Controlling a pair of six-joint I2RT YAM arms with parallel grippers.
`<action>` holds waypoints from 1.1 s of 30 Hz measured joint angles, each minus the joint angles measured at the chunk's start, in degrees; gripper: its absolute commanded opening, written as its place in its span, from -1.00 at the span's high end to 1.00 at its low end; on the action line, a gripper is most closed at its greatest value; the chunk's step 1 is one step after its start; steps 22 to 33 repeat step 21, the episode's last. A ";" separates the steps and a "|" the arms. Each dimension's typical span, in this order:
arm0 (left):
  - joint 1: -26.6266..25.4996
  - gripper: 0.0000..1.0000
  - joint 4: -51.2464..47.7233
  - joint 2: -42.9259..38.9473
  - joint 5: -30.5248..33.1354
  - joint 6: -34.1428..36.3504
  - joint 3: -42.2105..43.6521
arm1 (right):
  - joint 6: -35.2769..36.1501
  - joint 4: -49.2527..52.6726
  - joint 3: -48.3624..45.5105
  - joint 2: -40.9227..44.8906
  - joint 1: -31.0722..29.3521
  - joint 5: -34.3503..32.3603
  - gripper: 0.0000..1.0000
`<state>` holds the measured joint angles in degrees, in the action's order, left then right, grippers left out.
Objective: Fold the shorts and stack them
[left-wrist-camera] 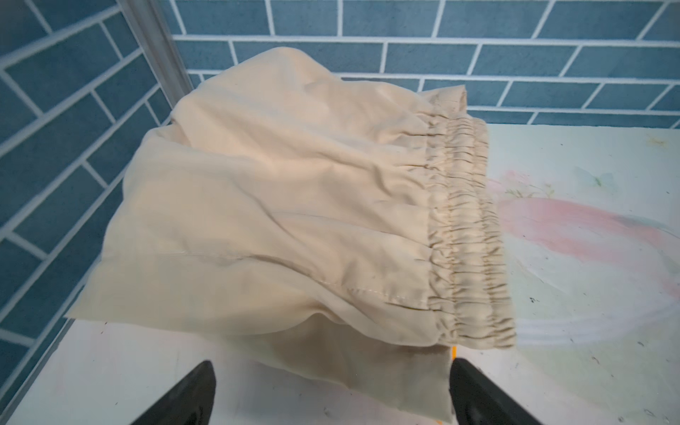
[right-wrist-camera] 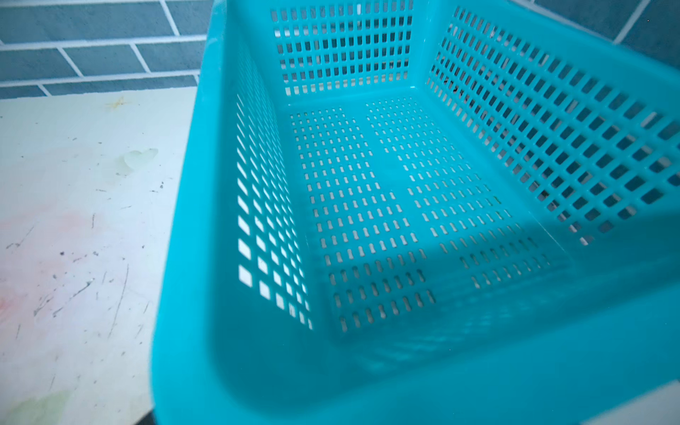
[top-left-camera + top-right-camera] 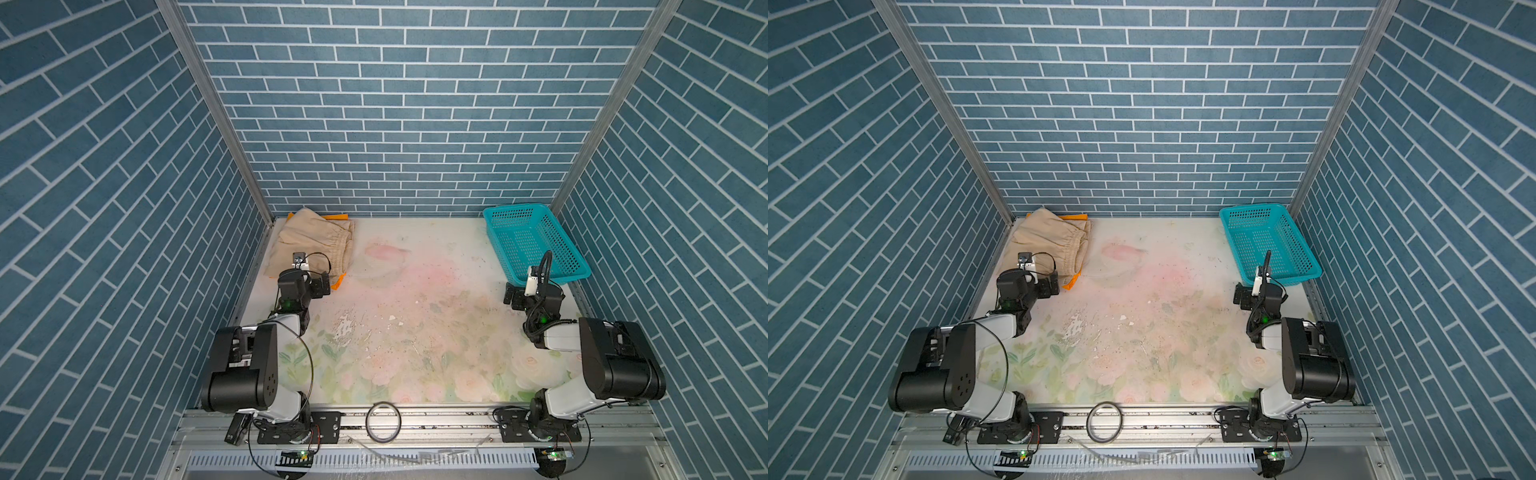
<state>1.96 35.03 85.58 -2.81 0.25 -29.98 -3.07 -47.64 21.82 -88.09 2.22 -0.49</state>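
The beige shorts [image 3: 311,241] [image 3: 1050,239] lie folded in the back left corner, elastic waistband toward the table's middle. They rest on the orange shorts [image 3: 337,216] [image 3: 1070,283], of which only edges stick out. My left gripper [image 3: 300,268] [image 1: 331,390] stands at the pile's near edge. Its two black fingertips [image 1: 200,390] are wide apart and open, with a loose beige flap [image 1: 368,364] lying between them, ungripped. My right gripper [image 3: 533,279] [image 3: 1261,277] hovers at the near end of the teal basket; its jaws do not show.
The teal perforated basket [image 3: 515,208] [image 3: 1252,208] [image 2: 176,257] stands empty at the back right, against the wall. Blue brick walls close in three sides. A black ring [image 3: 383,422] lies on the front rail. The floral tabletop [image 3: 415,311] is scuffed.
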 measured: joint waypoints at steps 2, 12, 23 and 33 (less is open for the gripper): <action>-1.31 -0.99 2.29 0.00 0.33 0.96 1.75 | 0.00 -0.04 0.00 0.00 0.00 -0.11 -0.98; -1.95 -0.99 12.68 1.55 4.24 1.75 9.22 | -0.02 -0.44 0.00 0.00 0.00 -0.20 -0.98; -1.99 -0.99 13.77 1.55 4.79 1.77 9.20 | -0.02 -0.44 0.00 0.00 0.00 -0.20 -0.98; -1.99 -0.99 13.77 1.55 4.79 1.77 9.20 | -0.02 -0.44 0.00 0.00 0.00 -0.20 -0.98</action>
